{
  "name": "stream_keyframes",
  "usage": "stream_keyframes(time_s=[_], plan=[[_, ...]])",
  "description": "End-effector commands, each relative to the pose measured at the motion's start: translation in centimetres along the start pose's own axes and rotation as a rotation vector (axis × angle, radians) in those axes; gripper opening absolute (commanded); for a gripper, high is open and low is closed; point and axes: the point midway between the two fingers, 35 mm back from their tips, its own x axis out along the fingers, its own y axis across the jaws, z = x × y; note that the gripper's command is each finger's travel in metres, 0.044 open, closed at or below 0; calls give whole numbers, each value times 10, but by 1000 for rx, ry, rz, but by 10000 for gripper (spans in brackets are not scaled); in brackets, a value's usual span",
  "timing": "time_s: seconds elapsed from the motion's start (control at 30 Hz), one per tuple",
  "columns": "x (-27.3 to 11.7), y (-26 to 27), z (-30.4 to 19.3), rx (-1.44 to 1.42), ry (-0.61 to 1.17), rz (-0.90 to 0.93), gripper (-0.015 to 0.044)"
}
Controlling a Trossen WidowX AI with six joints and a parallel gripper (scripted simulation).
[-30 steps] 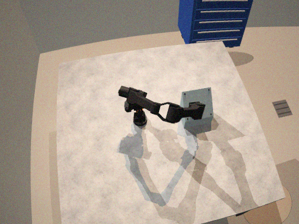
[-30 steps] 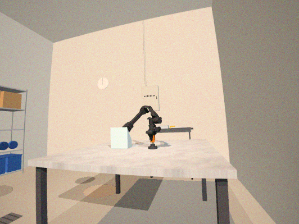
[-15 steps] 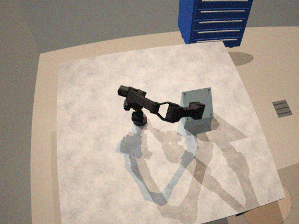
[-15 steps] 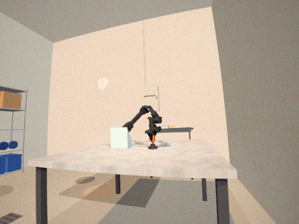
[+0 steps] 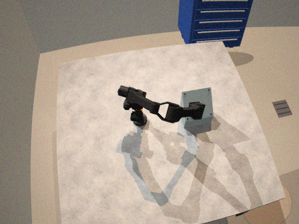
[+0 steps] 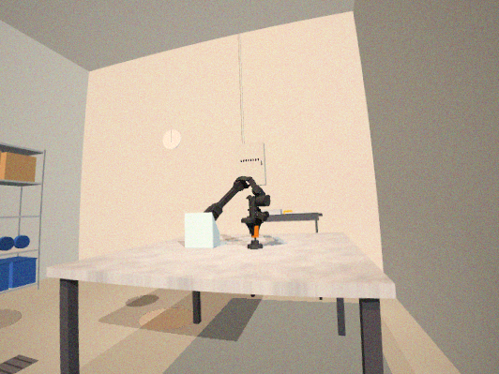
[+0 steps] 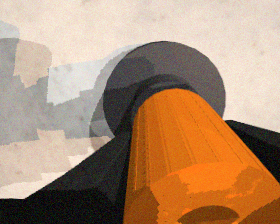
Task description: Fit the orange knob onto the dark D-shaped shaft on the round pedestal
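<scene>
Nearest in the exterior view we get the marble-patterned table, dark legs under it. On it stands the round pedestal, dark, with a wide round base. Right above its middle is the orange knob, a tall cylinder with fine grooves down its side; its lower end is at the pedestal's dark raised centre, and we can't tell whether the shaft is in the hole. We see the gripper closed on the knob, a black finger on either side, so no release. The black arm arches over from the pale blue-grey box, which is well apart from the pedestal. Farther back we have a dark-topped bench, a shelf unit at the left of the view, and a wall panel and a round clock on the far wall. Top view also gives us a blue drawer cabinet beyond the table.
</scene>
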Motion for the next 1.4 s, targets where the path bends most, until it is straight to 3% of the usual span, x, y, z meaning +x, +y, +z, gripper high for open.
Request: stream_keyframes(time_s=[0.0, 1.37], plan=[[0, 0, -2, 5, 0, 0, 0], [2, 0, -2, -14, 0, 0, 0]])
